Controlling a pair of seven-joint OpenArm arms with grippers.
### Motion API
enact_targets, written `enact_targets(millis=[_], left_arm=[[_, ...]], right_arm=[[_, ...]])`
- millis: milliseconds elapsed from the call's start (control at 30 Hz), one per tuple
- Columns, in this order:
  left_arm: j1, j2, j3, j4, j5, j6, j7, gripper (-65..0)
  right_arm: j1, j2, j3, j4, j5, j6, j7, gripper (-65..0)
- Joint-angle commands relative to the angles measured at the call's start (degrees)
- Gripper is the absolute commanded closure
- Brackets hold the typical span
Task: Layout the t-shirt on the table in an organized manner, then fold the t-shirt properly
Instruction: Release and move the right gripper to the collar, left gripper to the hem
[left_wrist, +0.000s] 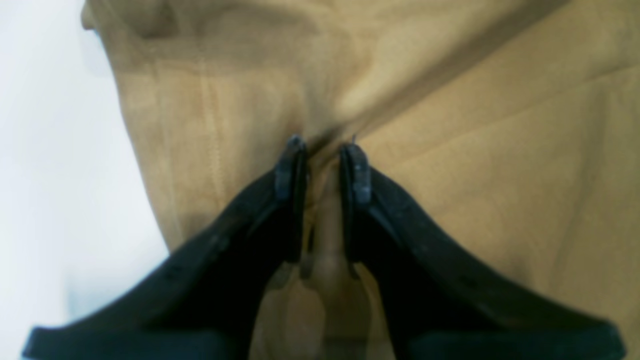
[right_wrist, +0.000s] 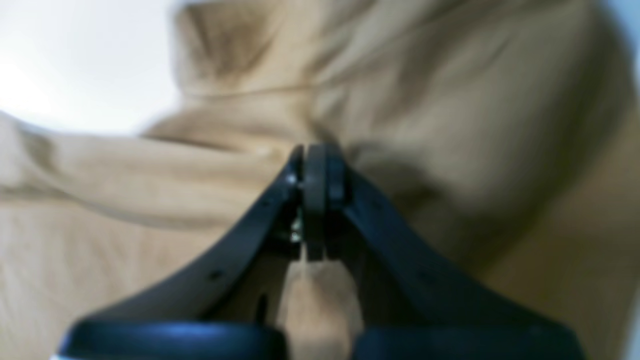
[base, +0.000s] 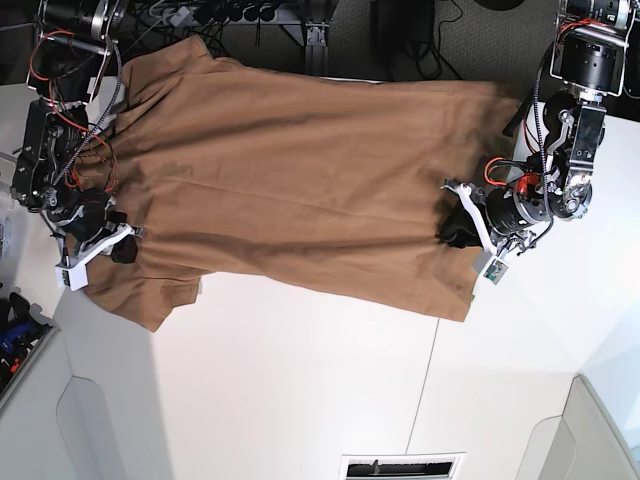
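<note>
Table (base: 300, 400) bears t-shirt (base: 300, 190) lengthwise left-right, neck left.

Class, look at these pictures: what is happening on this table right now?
Two robot arms are handling a tan-brown t-shirt spread across the white table. The left end effector pinches a fold of cloth near the hem side; the right end effector is shut on cloth at the sleeve end. No fold is made yet.

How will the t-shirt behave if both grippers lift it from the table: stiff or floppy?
Probably floppy: the t-shirt puckers into creases where the left gripper pinches it. It will likely sag between the left gripper and the right gripper, being spread wide. It seems light and may slide easily over the smooth table.
</note>
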Motion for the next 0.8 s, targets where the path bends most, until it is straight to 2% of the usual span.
enact_targets(millis=[0, 133, 333, 467, 667, 767], left_arm=[[-0.57, -0.66, -0.07, 0.52, 0.52, -0.13, 1.11, -15.5], [-1.07, -0.66, -0.09, 0.59, 0.5, -0.15, 0.04, -15.5], [-4.63, -0.5, -0.17, 0.59, 0.52, -0.15, -2.23, -15.5], [-7.26, 0.46, -0.15, -0.15, 0.9, -0.13, -2.73, -15.5], [-8.28, 3.37, -0.15, -8.96, 5.4, -0.09, -6.25, -15.5], [-8.68, 3.43, -0.17, -13.6, 6.8, 0.09, -6.78, -15.5]], right_arm=[[0.92, 0.98, 1.01, 2.75, 1.05, 0.2, 0.76, 0.0], [0.85, 0.98, 1.9, 5.33, 1.18, 0.2, 0.28, 0.0], [1.73, 0.76, 1.88, 2.4, 0.9, 0.2, 5.14, 0.0], [4.13, 0.52, 1.51, -2.23, -2.56, 0.2, 6.36, 0.0], [7.1, 0.52, 0.24, -10.49, -6.21, 0.2, 7.89, 0.0], [7.17, 0.59, 0.22, -11.65, -8.94, -0.13, 9.31, 0.0]])
